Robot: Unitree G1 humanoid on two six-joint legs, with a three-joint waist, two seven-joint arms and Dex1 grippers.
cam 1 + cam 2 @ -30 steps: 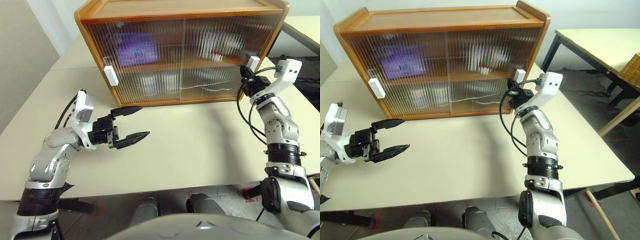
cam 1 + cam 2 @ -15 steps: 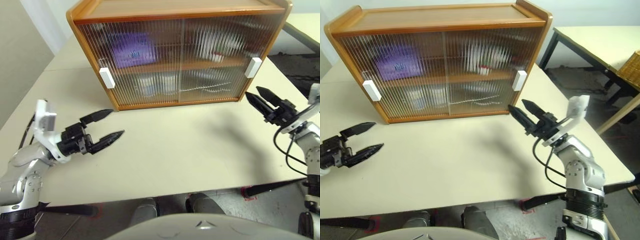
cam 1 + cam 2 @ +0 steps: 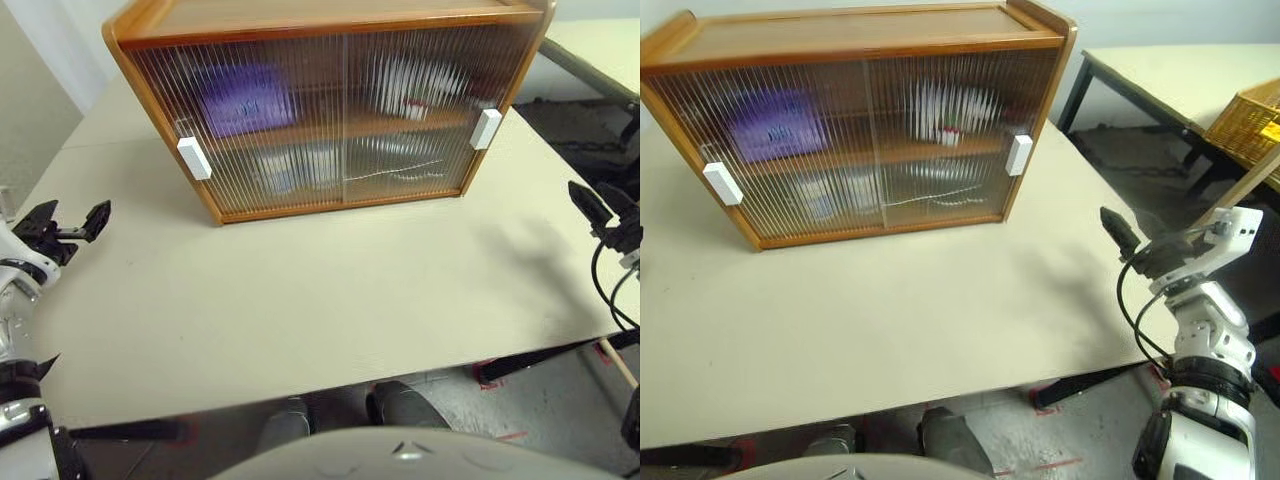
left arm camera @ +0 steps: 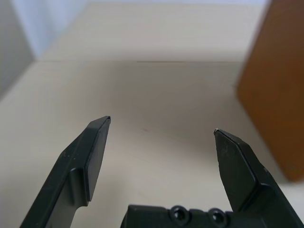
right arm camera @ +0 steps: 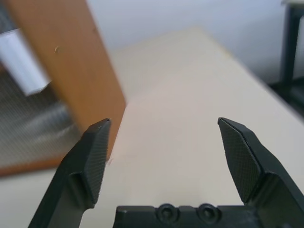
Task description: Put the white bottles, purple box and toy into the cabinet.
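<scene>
Doors of ribbed translucent plastic stand shut across the front of the large wooden two-shelf cabinet (image 3: 330, 110), each white rectangular handle (image 3: 193, 158) out near an end. Through the ribbing, the soft lavender-purple box (image 3: 243, 98) shows as a blur on the upper shelf towards the robot's left, and a pale shape with a spot of red, probably the fluffy white plush toy (image 3: 412, 100), sits on the same shelf further right. Whitish forms on the lower shelf (image 3: 295, 168) could be the squat white bottles, though the ribbing hides too much to be sure. The cream table top (image 3: 320, 290) in front of the cabinet carries none of the task's things.

The left gripper (image 3: 72, 222) hangs out at the robot's left, clear of the cabinet, its two black fingers spread wide with nothing between them. The right gripper (image 3: 1118, 230) is off past the table's right edge, and its wrist view shows its fingers (image 5: 92, 156) equally wide and empty.

By my reading the job is as good as finished: everything stowed, doors closed, both arms clear.
</scene>
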